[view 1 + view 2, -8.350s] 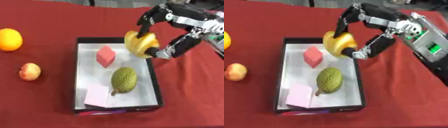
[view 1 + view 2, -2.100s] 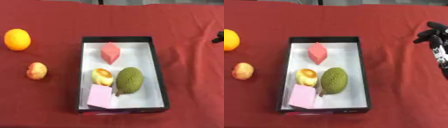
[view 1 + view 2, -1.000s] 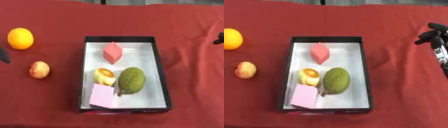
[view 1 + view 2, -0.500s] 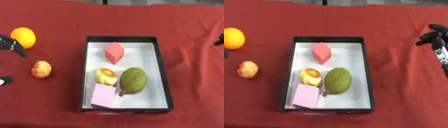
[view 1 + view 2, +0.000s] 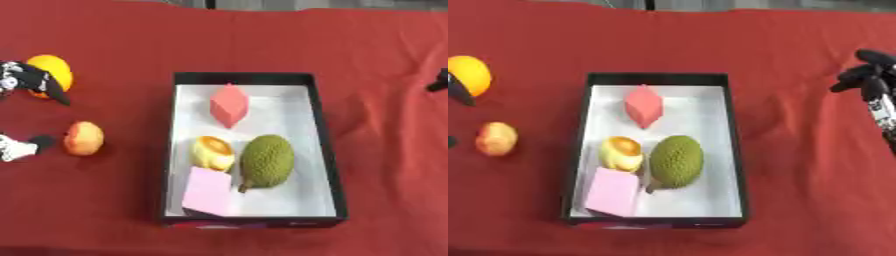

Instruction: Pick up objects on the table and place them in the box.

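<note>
On the left side of the red-cloth desk (image 5: 105,210), the robot's black left hand (image 5: 26,82) reaches in with its fingers spread, both still left of the small round peach-coloured fruit (image 5: 84,138). The big round orange fruit (image 5: 52,75) sits just behind, farther away. The peach one looks light, hard and smooth, so it may slip; hold it round its middle. The black box with the white floor (image 5: 302,120) already holds four things. The right hand (image 5: 868,72) waits far right; I cannot tell its fingers.

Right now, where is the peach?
The peach lies on the red cloth at the left of both views, outside the box, below the orange, with the left hand close beside it.
</note>
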Robot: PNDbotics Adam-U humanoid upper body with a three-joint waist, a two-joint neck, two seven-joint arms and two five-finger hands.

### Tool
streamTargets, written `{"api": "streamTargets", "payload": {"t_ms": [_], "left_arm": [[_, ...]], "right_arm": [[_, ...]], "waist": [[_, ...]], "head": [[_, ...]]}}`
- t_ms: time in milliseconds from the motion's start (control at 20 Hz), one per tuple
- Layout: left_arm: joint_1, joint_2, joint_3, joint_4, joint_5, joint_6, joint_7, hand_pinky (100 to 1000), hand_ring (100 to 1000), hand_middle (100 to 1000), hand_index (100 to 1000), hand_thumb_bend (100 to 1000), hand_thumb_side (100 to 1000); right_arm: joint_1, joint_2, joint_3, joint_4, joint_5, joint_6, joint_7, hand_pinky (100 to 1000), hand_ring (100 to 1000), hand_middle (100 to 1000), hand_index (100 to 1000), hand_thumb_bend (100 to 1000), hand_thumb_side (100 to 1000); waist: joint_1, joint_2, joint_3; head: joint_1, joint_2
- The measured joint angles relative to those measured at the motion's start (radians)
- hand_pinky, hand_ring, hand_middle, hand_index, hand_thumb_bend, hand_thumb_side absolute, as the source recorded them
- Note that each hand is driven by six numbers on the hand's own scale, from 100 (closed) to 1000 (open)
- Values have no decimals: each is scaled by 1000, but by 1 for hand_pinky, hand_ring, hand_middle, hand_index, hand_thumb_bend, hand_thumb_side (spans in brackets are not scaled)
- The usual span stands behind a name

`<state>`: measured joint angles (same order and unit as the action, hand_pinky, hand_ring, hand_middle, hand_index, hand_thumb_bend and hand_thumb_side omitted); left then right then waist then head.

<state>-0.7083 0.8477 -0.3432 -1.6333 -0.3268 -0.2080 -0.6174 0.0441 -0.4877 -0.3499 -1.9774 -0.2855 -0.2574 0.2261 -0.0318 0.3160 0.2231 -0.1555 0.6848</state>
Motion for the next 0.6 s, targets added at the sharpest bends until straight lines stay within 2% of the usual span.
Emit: {"api": "streamTargets", "payload": {"t_ms": [350,450,600], "left_arm": [[-13,-21,-17,20,-1,3,-22,786,754,691,809,256,290],[-14,-21,-18,23,-1,1,-31,789,758,697,812,294,284],[-16,-21,-21,28,-21,-5,-44,793,766,708,812,352,224]], "right_arm": [[0,0,0,0,4,5,5,967,646,639,857,100,529],[0,0,0,0,4,7,6,969,647,640,857,100,529],[-1,0,1,0,4,10,9,969,647,638,857,100,529]], "waist": [[0,0,-2],[1,0,-2],[4,0,-3]], "head": [[2,0],[4,0],[5,0]]}}
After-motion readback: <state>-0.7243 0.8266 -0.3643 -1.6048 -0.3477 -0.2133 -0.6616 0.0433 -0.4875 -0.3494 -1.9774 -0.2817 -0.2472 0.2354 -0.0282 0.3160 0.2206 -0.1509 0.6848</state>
